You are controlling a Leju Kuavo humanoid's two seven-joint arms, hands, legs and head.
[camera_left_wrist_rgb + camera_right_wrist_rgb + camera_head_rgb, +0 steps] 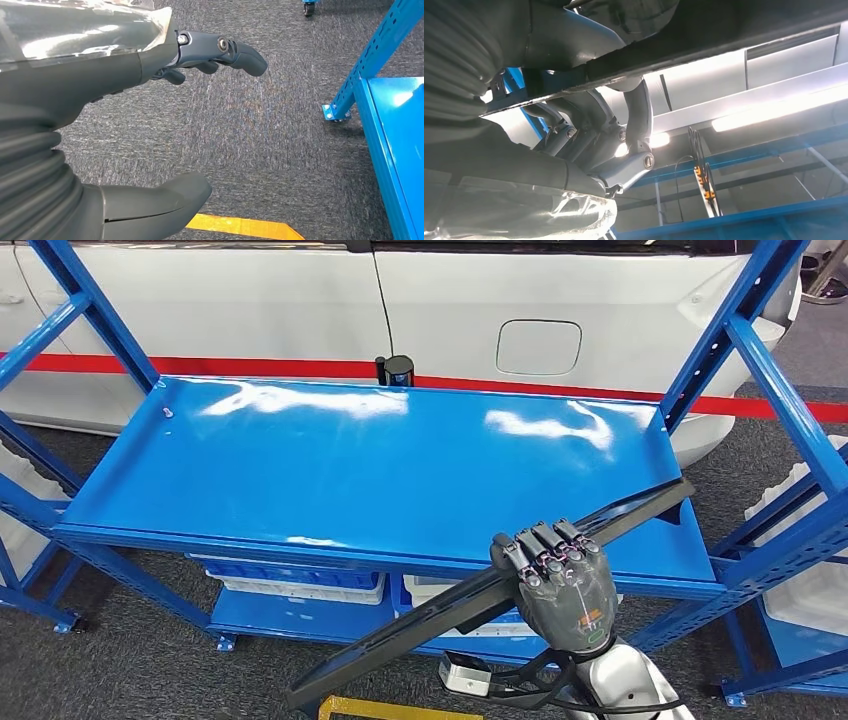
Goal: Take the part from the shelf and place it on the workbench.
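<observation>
The long, thin black part (470, 605) (it looks like a flat strip, wider at its near end) is in the air, held by the right robot hand (560, 585). It is tilted: its far end points up and to the right over the near right corner of the shelf, and its near end is on the left, high above the floor. The dark grey fingers (545, 545) of the right robot hand curl over the top of the part near its middle and grip it tight. In the right wrist view the same part (704, 40) runs as a dark bar across the picture, with the fingers (639, 112) wrapped around it.

The left robot hand (150, 125) hangs over the grey carpet floor (260, 130). It holds nothing; its thumb and its dark fingers (235, 52) are spread well apart.

Just behind the part is the shiny blue metal shelf (340, 460), with its flat top board bare and bright from the lights. Blue posts (770, 370) stand at its sides. Under the top board, white plastic boxes (300, 585) sit on a lower board. A yellow line (245, 226) is painted on the floor near the robot. Just behind the shelf stands a white car (480, 310), with a red barrier belt in front of it.
</observation>
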